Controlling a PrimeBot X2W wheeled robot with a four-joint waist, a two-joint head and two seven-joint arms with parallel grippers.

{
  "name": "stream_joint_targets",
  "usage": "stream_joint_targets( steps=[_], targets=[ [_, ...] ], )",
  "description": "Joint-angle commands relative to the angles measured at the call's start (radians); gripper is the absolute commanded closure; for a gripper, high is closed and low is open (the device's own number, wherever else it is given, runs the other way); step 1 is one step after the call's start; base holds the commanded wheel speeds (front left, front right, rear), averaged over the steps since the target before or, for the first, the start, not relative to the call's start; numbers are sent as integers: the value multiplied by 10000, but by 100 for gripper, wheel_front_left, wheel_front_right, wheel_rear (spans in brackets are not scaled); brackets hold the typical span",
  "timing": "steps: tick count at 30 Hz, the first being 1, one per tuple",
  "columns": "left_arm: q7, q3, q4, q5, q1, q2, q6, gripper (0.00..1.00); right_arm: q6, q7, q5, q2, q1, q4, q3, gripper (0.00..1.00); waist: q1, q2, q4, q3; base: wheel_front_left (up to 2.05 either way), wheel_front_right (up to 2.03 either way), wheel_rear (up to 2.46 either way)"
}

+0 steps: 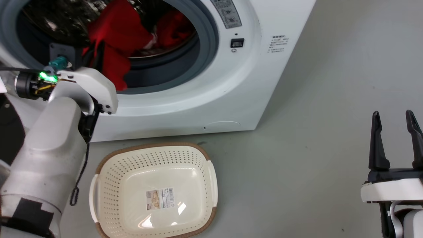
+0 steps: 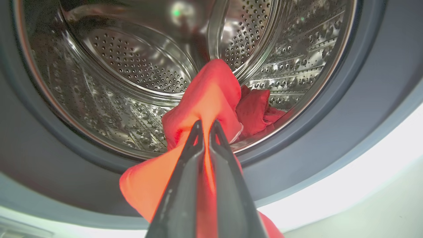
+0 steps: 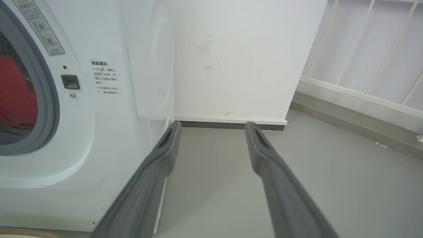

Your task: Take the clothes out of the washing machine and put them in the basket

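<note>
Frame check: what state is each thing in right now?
Washing machine: open, loaded.
Front red garment: gripped, hanging over the grey ring.
Back red garment: loose in drum.
Basket: upright, empty.
Left gripper: shut on front red garment.
Right gripper: open, empty.

Bright red clothes [image 1: 115,33], white washing machine [image 1: 231,92], cream perforated basket [image 1: 109,178]

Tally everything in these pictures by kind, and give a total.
Red garments: 2, the pinched garment and the loose garment behind it
Washing machine: 1
Basket: 1
Grippers: 2, the left gripper and the right gripper
Total: 6
</note>
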Motion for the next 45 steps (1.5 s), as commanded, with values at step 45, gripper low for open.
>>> stream_joint_targets(
  steps=[45],
  targets=[
    [1525,814,-7357,86,7414,213,762,100,-7,-21,103,-8,460,265,171,0,3,0,825,-650,0,0,0]
  ],
)
